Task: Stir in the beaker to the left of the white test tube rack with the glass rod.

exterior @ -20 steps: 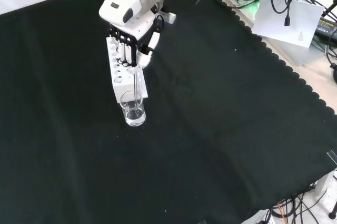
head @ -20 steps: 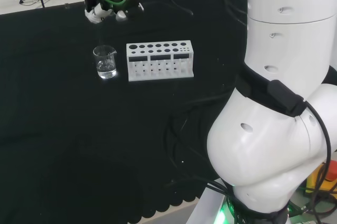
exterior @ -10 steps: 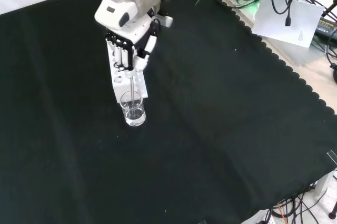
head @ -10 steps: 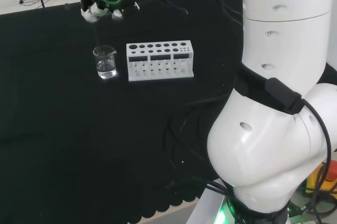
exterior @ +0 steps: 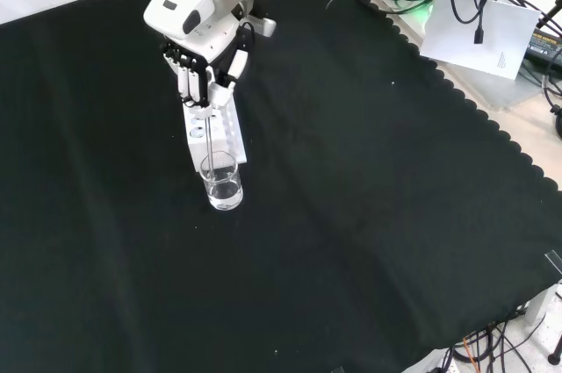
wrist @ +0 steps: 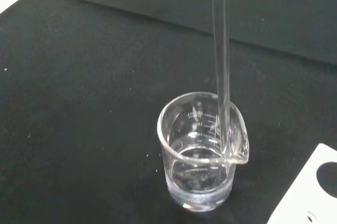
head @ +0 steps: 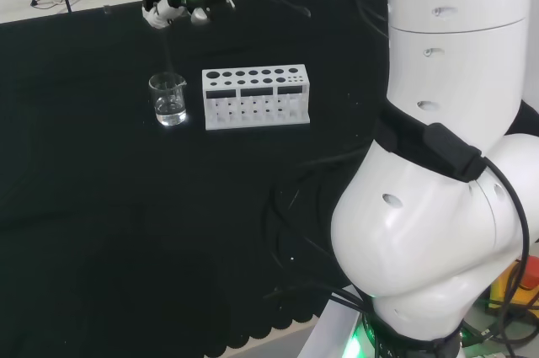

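In the front view the hand [exterior: 204, 75] has its fingers curled round the top of a glass rod [exterior: 210, 140], which hangs down into the beaker [exterior: 221, 182]. The beaker holds clear liquid and stands just beside the near end of the white test tube rack [exterior: 217, 134] on the black-clothed bench [exterior: 369, 215].

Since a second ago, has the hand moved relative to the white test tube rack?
Yes. In the front view the hand has gone left, farther from the white test tube rack.
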Available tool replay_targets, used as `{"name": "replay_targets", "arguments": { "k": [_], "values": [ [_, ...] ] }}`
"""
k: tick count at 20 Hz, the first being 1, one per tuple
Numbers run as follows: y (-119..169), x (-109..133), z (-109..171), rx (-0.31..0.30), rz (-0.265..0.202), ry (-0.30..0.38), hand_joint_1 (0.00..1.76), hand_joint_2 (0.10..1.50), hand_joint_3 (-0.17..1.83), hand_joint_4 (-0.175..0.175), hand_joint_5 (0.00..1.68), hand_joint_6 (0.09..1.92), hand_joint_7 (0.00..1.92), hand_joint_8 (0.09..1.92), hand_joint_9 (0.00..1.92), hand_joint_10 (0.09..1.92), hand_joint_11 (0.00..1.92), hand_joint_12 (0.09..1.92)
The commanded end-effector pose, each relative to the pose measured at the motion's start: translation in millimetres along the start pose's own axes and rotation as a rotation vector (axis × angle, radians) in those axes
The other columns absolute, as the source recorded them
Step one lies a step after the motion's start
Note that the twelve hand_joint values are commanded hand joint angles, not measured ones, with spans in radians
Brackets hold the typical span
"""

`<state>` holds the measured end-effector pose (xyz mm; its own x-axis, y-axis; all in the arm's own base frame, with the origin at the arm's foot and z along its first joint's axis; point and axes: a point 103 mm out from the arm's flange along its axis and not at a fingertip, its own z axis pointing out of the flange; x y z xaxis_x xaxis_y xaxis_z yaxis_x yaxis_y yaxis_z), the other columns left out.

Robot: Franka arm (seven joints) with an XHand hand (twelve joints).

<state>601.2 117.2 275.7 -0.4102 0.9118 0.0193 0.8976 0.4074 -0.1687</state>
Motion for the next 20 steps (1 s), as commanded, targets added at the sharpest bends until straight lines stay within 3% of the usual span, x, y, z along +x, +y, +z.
{"name": "replay_targets", "arguments": {
  "k": [1,10,13,15,20],
  "values": [
    [-25,11,-4,-0.005,-0.001,0.005,1.31,1.11,-0.17,-0.175,1.43,0.09,1.1,1.14,1.54,0.95,1.67,0.62],
    [8,39,-2,0.0,-0.053,0.0,1.31,1.11,-0.17,-0.175,1.43,0.09,1.1,1.14,1.54,0.95,1.67,0.62],
    [15,36,-1,0.001,-0.052,-0.006,1.31,1.11,-0.17,-0.175,1.43,0.09,1.1,1.14,1.54,0.95,1.67,0.62],
    [19,21,1,0.008,-0.037,0.002,1.31,1.11,-0.17,-0.175,1.43,0.09,1.1,1.14,1.54,0.95,1.67,0.62],
    [7,0,2,0.012,0.001,0.005,1.31,1.11,-0.17,-0.175,1.43,0.09,1.1,1.14,1.54,0.95,1.67,0.63]
  ]
}}
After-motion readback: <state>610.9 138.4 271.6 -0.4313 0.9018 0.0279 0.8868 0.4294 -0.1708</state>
